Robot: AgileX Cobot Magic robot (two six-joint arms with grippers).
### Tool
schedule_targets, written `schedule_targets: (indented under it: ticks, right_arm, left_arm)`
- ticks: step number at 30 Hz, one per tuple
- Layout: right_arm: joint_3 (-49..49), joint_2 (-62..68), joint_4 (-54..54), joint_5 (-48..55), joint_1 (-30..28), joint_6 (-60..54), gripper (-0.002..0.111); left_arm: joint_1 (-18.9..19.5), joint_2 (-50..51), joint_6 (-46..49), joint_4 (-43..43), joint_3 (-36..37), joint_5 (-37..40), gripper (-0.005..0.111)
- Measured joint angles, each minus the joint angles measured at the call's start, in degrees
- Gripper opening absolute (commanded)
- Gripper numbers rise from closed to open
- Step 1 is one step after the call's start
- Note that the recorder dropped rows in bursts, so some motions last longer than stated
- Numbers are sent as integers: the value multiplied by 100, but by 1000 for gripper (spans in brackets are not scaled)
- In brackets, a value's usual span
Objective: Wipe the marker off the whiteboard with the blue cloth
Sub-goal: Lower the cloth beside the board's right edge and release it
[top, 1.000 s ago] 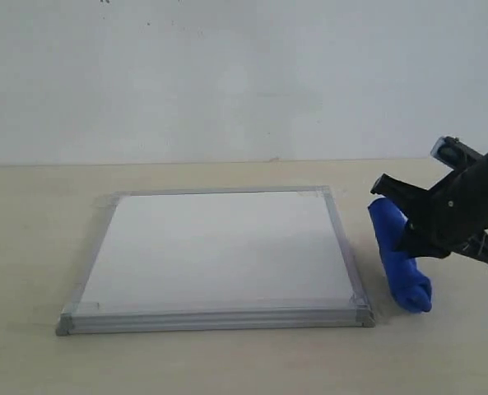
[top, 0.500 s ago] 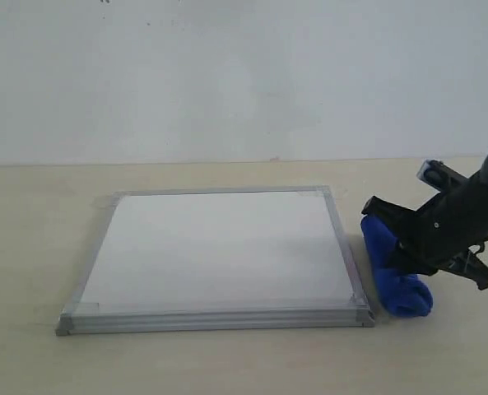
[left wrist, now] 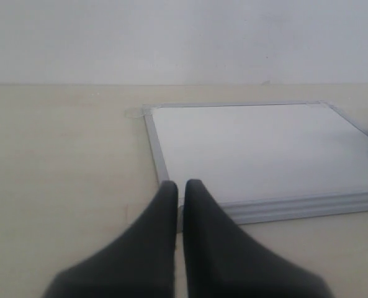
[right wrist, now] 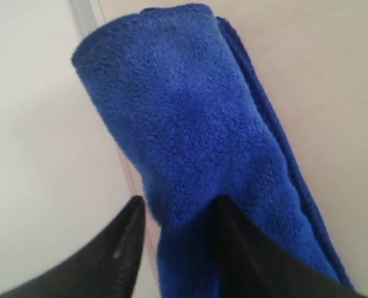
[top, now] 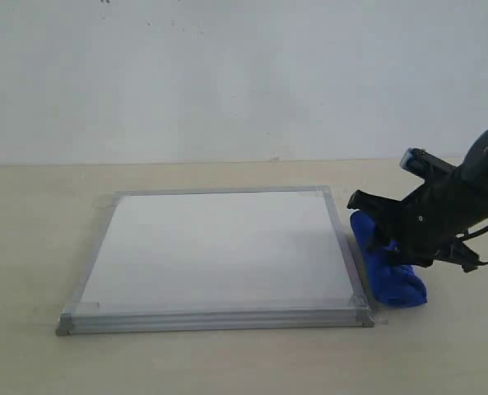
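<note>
Exterior view: I see the whiteboard (top: 219,247) lying flat in the middle of the tan worktop (top: 227,362), nearer its front edge. The blue cloth (top: 396,284), rolled like a sausage, lies against the whiteboard's right frame, toward the worktop's right edge. My right gripper (top: 371,226) is down on the roll's far half.

Left wrist view: my left gripper (left wrist: 176,186) hangs over bare worktop beside the whiteboard corner nearest the worktop's front left, jaws almost touching, holding nothing.

Right wrist view: the right gripper's dark fingers (right wrist: 125,248) are opening around a fold of the blue cloth; one finger sits over the whiteboard's frame, which the roll touches
</note>
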Motion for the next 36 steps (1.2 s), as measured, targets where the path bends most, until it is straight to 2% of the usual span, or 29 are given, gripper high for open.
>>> schedule_targets:
  ticks: [1, 3, 7, 12, 16, 21, 26, 36]
  right_arm:
    - [-38, 0, 0, 16, 0, 0, 63]
    - [-147, 0, 20, 126, 36, 0, 63]
    - [-361, 0, 50, 512, 36, 0, 53]
    - [-652, 0, 47, 1047, 36, -16, 29]
    - [-764, 0, -81, 1142, 36, -27, 0]
    - [-790, 0, -594, 1140, 36, -65, 0]
    - [-799, 215, -1378, 1142, 25, 413, 0]
    - [-799, 399, -1661, 1393, 25, 260, 0]
  left_arm:
    - [0, 0, 0, 0, 0, 0, 4]
    - [0, 0, 0, 0, 0, 0, 4]
    - [0, 0, 0, 0, 0, 0, 4]
    - [0, 0, 0, 0, 0, 0, 4]
    - [0, 0, 0, 0, 0, 0, 4]
    - [0, 0, 0, 0, 0, 0, 4]
    - [0, 0, 0, 0, 0, 0, 4]
    - [0, 0, 0, 0, 0, 0, 4]
